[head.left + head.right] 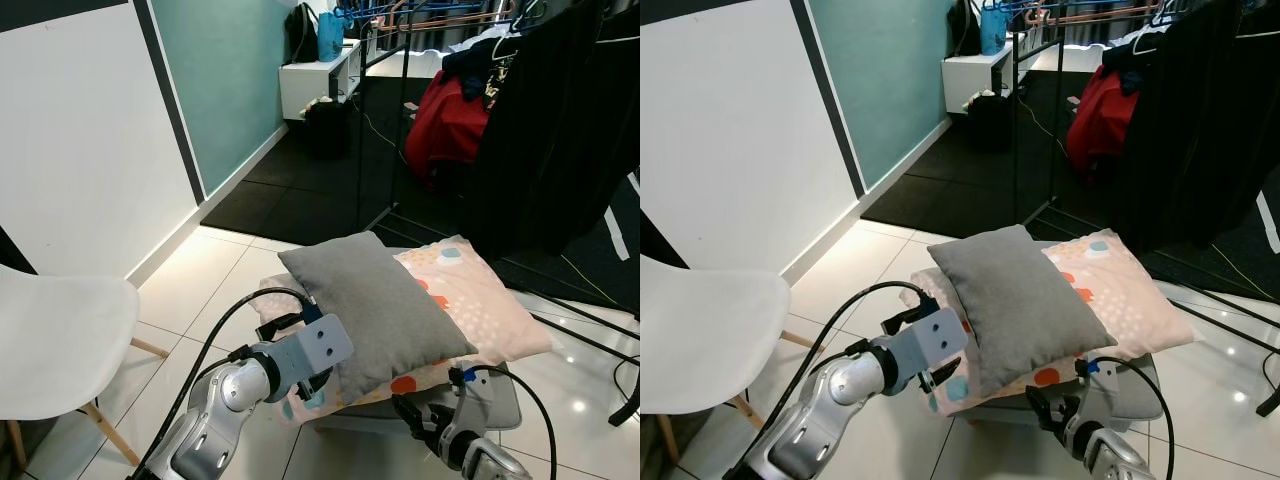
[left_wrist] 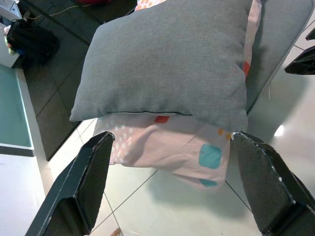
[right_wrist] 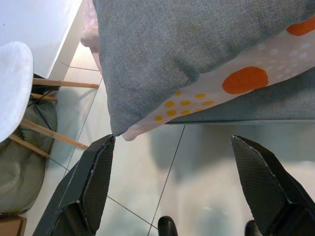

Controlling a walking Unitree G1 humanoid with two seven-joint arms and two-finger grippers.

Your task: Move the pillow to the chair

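Note:
A grey pillow (image 1: 375,300) lies on top of a pink spotted pillow (image 1: 480,295), both stacked on a low grey stool (image 1: 505,405). The white chair (image 1: 55,335) stands to the left on wooden legs. My left gripper (image 1: 300,345) hovers open at the near left end of the two pillows, its fingers (image 2: 81,187) spread wide with the pillows' edge between them in the left wrist view. My right gripper (image 1: 425,415) is low in front of the stool, open, below the grey pillow's (image 3: 197,49) front corner, holding nothing.
A clothes rack (image 1: 400,110) with dark and red garments (image 1: 445,125) stands behind the stool on black flooring. A white shelf unit (image 1: 320,80) is by the teal wall. Cables (image 1: 590,285) run along the floor at right. White tiles (image 1: 200,290) lie between stool and chair.

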